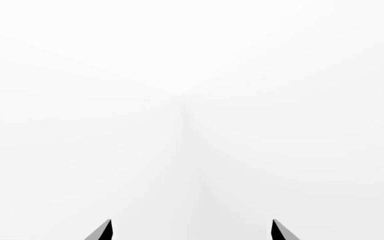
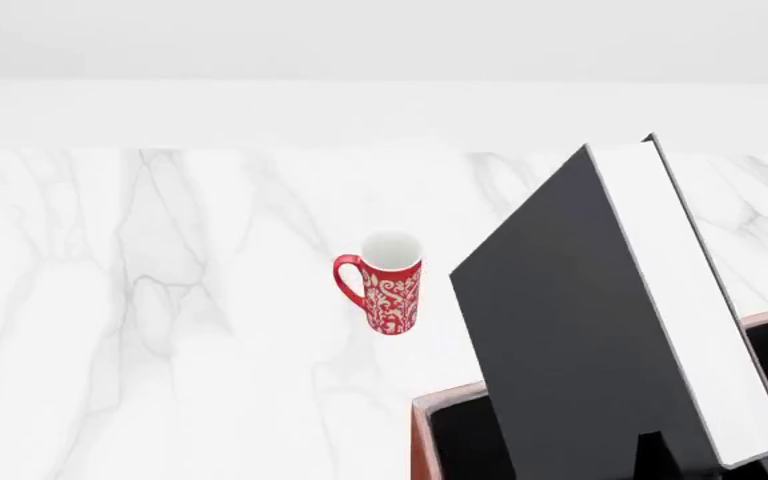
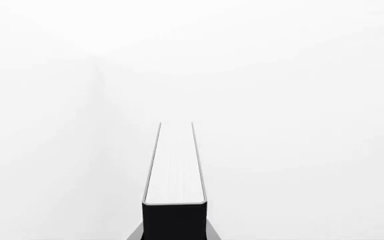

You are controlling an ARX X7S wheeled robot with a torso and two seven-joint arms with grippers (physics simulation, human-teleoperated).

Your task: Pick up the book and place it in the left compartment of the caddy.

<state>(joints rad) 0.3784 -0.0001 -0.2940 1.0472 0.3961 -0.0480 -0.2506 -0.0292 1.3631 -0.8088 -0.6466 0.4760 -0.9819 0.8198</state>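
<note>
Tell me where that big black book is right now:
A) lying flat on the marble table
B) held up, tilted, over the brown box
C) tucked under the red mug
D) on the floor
B: the head view shows the book tilted in the air above the caddy, apart from the mug.

A bare simulated room, homelike at most: a white marble-veined surface against blank white walls, carrying only household things, a red patterned mug and a leather-look caddy
</note>
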